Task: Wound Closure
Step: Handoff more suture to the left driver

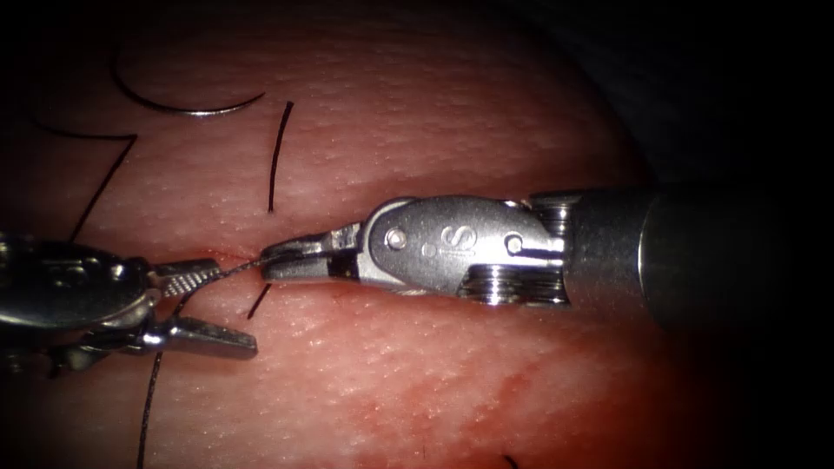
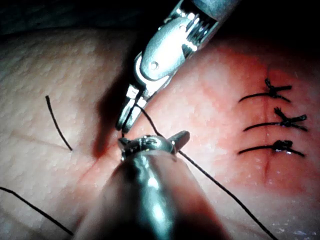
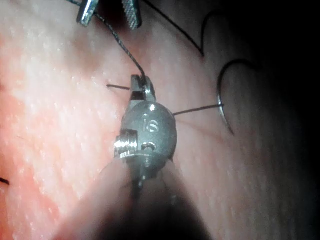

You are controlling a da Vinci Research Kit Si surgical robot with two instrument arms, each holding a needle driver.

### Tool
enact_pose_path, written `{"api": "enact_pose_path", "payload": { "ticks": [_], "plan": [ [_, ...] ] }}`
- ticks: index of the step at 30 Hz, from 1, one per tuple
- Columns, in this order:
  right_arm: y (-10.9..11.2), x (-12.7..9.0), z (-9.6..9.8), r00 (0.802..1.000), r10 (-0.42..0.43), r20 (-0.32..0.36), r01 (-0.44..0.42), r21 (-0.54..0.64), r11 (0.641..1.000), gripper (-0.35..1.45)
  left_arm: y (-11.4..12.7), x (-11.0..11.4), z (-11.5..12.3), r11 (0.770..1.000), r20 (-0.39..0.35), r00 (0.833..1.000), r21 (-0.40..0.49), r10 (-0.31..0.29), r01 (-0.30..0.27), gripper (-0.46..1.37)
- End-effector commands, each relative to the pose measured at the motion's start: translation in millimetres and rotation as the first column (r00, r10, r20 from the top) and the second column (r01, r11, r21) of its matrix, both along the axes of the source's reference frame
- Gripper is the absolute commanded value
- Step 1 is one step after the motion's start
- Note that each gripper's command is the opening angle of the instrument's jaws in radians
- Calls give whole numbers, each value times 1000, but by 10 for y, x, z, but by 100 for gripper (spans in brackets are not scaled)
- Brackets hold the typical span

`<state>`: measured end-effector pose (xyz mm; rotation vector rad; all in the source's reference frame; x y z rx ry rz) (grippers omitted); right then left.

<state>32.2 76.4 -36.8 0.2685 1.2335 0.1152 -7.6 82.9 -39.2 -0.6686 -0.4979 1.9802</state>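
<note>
While needle [image 1: 187, 106] lies free crosswise on tissue [image 1: 417, 130], right end effector [image 1: 271, 260] grips thread [image 1: 239, 267], left end effector [image 1: 230, 308] spread.

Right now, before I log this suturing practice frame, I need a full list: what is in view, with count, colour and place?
Pork belly tissue: one, pink-red, under everything.
Curved steel needle: one, dark silver, lying free on the tissue at the endoscope view's upper left, not in the tissue, held by neither tool.
Dark suture thread: one strand, black, running from the right tool's tip across to the left tool.
Cut ends of thread: at least two, black, loose on the tissue near the tool tips.
Knotted stitches: three, black, in a row across the cut.
Left tool: one, silver, jaws open.
Right tool: one, silver, jaws shut on the thread.
</note>
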Motion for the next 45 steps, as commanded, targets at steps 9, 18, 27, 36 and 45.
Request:
{"api": "enact_pose_path", "payload": {
  "ticks": [9, 18, 27, 36, 45],
  "plan": [
    [21, -10, 19, 1000, 24, 20, -24, -6, 1000, -35, -27, 1, -10, 1000, -35, 999, 3, -13, 13, 119],
    [23, -12, 33, 999, 19, 34, -18, -15, 1000, -35, -61, -20, -17, 999, -23, 1000, 50, -4, 5, 89],
    [22, -15, 35, 999, 15, 41, -15, -17, 1000, -35, -93, -17, -10, 997, -27, 999, 68, 34, -32, 106],
    [20, -17, 35, 999, 9, 44, -8, -16, 1000, -35, -105, -6, -15, 997, -29, 999, 64, 39, -37, 103],
    [17, -16, 34, 999, 8, 43, -8, -18, 1000, -35, -106, 9, -13, 997, -28, 999, 69, 35, -33, 77]
  ]
}}
